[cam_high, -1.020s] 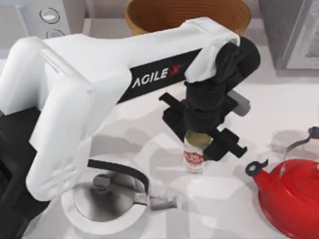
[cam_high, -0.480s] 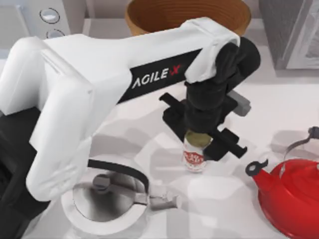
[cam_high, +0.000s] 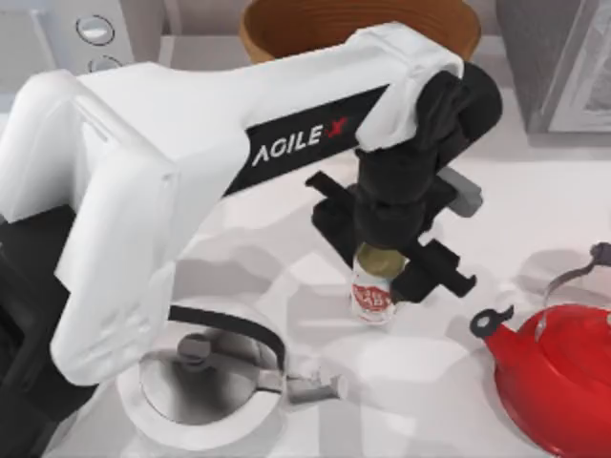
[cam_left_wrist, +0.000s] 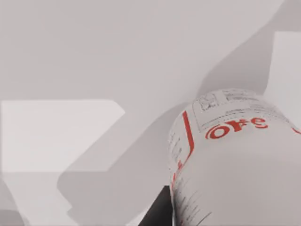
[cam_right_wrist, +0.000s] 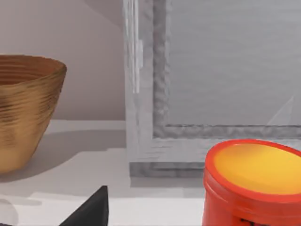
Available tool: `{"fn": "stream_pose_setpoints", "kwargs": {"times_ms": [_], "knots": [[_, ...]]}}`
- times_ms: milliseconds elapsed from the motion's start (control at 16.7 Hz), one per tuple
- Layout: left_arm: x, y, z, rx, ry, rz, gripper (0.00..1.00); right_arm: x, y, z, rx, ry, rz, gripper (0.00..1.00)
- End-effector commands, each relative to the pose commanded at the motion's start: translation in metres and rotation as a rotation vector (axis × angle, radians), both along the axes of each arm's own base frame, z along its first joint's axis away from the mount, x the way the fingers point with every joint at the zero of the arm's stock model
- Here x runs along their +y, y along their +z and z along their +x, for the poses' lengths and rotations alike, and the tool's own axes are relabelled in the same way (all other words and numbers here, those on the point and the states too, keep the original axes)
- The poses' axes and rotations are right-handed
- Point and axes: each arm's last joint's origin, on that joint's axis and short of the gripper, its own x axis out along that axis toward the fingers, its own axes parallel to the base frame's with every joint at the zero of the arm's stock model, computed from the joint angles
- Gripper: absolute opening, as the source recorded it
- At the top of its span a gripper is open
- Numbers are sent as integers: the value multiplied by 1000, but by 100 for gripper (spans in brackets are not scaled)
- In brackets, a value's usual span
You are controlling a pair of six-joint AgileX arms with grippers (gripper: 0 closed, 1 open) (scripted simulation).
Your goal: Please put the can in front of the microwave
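Clamped around the can [cam_high: 373,296], our left end effector [cam_high: 382,277] hangs over the middle of the table [cam_high: 535,210], its black fingers pressed to either side of the tin just below the dull gold top. From above, the can looks upright and either just off the table or barely touching it; we cannot tell which. We judge the grasp made and the carry about to begin. The microwave [cam_high: 81,38] sits at the far left corner of the table, well apart from the can, with 2 round silver knobs on its pale panel. The next move, as we see it, calls for a lift high enough to clear the white kettle [cam_high: 205,382] near our left arm's base, then a sweep left and back toward the microwave's front. The can is a small smooth cylinder with a white paper-like label and red print [cam_left_wrist: 235,127]; it looks rigid and should hold well in the fingers. Behind it stands a ribbed wooden bowl [cam_high: 358,29], and a glossy red kettle [cam_high: 558,372] sits at the right. Our right arm is parked near a red container with an orange-yellow top, facing a darker grey appliance [cam_right_wrist: 225,70]; we cannot tell how its end effector is set.
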Motion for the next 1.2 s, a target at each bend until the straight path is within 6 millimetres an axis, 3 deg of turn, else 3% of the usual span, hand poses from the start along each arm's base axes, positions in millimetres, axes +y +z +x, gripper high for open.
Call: {"fn": "stream_pose_setpoints", "kwargs": {"times_ms": [300, 540, 660, 780, 900, 1200], "knots": [[1, 30, -1, 1, -1, 2, 0, 0, 0, 0, 0, 0, 0, 100], [1, 28, 1, 2, 1, 4, 0, 0, 0, 0, 0, 0, 0, 100], [13, 30, 12, -6, 34, -3, 0, 0, 0, 0, 0, 0, 0, 100], [38, 32, 34, -22, 107, -15, 0, 0, 0, 0, 0, 0, 0, 100], [75, 36, 60, -41, 207, -27, 0, 0, 0, 0, 0, 0, 0, 100], [201, 42, 110, -68, 497, -29, 0, 0, 0, 0, 0, 0, 0, 100]]}}
